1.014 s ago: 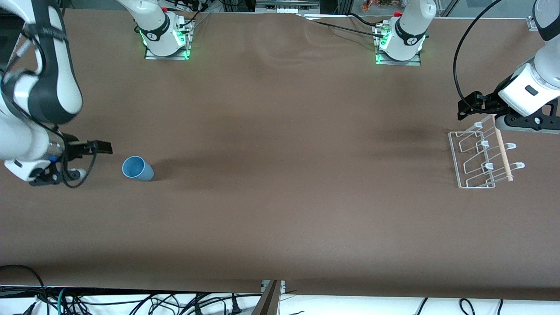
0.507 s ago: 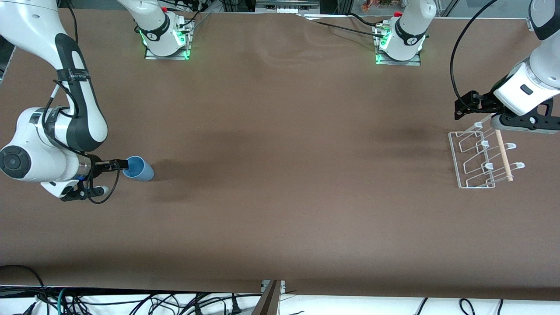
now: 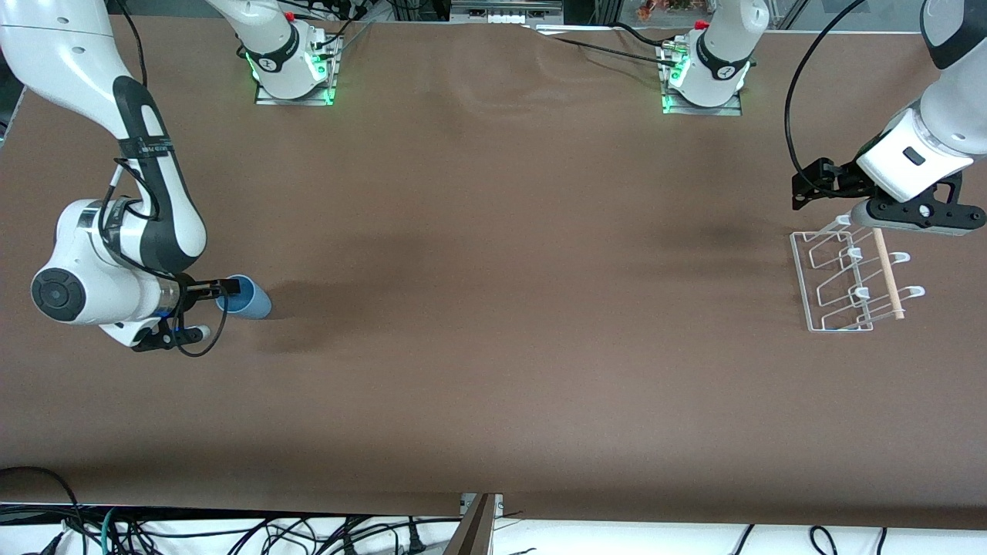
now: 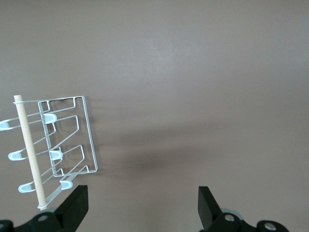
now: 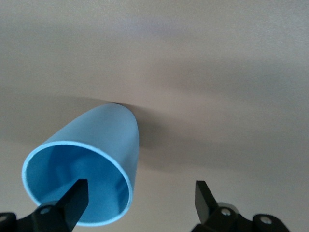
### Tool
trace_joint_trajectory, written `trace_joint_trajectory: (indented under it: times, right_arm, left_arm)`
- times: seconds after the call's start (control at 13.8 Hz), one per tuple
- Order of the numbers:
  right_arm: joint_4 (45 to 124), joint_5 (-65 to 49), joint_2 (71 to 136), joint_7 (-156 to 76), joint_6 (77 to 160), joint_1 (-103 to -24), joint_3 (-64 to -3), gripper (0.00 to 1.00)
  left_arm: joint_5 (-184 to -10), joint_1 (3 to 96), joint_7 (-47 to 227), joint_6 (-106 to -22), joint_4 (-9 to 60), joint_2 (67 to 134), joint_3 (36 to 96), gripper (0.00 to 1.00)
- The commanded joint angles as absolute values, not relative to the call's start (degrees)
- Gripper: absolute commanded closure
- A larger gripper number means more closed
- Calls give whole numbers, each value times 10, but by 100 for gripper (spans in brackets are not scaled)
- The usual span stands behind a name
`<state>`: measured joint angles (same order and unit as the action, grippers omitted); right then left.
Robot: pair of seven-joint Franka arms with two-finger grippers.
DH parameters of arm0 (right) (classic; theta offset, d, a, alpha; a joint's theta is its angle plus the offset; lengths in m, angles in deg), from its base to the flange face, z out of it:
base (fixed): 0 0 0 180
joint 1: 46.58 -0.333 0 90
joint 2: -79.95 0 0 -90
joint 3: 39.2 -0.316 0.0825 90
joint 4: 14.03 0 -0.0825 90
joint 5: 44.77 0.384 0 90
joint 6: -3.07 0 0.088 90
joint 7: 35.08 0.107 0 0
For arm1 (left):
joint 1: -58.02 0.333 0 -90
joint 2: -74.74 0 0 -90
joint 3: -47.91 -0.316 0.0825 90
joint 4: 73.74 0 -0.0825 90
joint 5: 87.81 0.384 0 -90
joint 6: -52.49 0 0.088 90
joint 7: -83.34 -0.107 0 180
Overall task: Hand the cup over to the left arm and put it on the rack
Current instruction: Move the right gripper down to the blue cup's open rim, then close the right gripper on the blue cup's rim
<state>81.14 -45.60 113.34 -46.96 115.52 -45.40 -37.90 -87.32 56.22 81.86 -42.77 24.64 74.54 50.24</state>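
Observation:
The light-blue cup stands upright on the table near the right arm's end, its mouth facing my right gripper. That gripper is open and low at the cup's mouth. In the right wrist view one finger sits inside the cup and the other finger is outside over bare table. The white wire rack with its wooden dowel stands near the left arm's end. My left gripper hovers open and empty over the table by the rack's edge; the rack shows in its wrist view.
Brown table cloth covers the whole table. The two arm bases stand along the edge farthest from the front camera. A black cable loops by the left arm. Cables hang below the table's near edge.
My right arm has swung in toward the cup, and its open gripper has gone from short of the cup to its mouth. My left gripper has drifted slightly away from the rack.

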Motion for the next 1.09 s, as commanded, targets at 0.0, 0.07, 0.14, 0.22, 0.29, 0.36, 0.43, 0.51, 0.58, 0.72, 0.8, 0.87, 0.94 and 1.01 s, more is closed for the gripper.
trace_joint_trajectory:
  times: [0.0, 0.07, 0.14, 0.22, 0.29, 0.36, 0.43, 0.51, 0.58, 0.72, 0.8, 0.87, 0.94, 1.01]
  right_arm:
    - [817, -456, 1138, -469, 1171, -459, -381, 37]
    - [815, -456, 1141, -468, 1174, -460, -381, 62]
    - [815, -456, 1143, -467, 1182, -463, -381, 80]
    - [815, -456, 1145, -464, 1186, -464, -381, 96]
    - [815, -456, 1146, -458, 1186, -464, -381, 100]
    - [815, -456, 1146, -446, 1186, -467, -381, 100]
    - [814, -456, 1146, -441, 1186, -468, -382, 100]
    - [812, -454, 1146, -436, 1180, -468, -384, 100]
    - [810, -454, 1144, -432, 1179, -470, -385, 100]
    - [806, -440, 1138, -392, 1170, -472, -399, 100]
    - [797, -421, 1137, -370, 1162, -473, -407, 100]
    - [784, -403, 1137, -342, 1145, -476, -417, 100]
    - [770, -389, 1137, -302, 1127, -482, -425, 100]
    - [755, -379, 1137, -257, 1116, -495, -431, 100]
  left_arm:
    - [-855, 561, 817, -416, 237, 743, 505, 0]
    - [-855, 561, 818, -416, 237, 743, 511, 0]
    - [-855, 561, 818, -416, 237, 743, 513, 0]
    - [-854, 561, 818, -416, 237, 743, 516, 0]
    - [-854, 561, 818, -416, 236, 743, 521, 0]
    - [-855, 562, 818, -416, 236, 743, 520, 0]
    - [-857, 562, 819, -416, 236, 743, 518, 0]
    - [-858, 562, 817, -416, 236, 745, 518, 0]
    - [-864, 563, 820, -416, 236, 745, 517, 0]
    - [-865, 564, 817, -416, 236, 746, 518, 0]
    - [-865, 564, 817, -416, 236, 746, 518, 0]
    - [-865, 564, 817, -415, 236, 746, 518, 0]
    - [-865, 564, 817, -414, 236, 746, 518, 0]
    - [-864, 563, 817, -414, 236, 745, 518, 0]
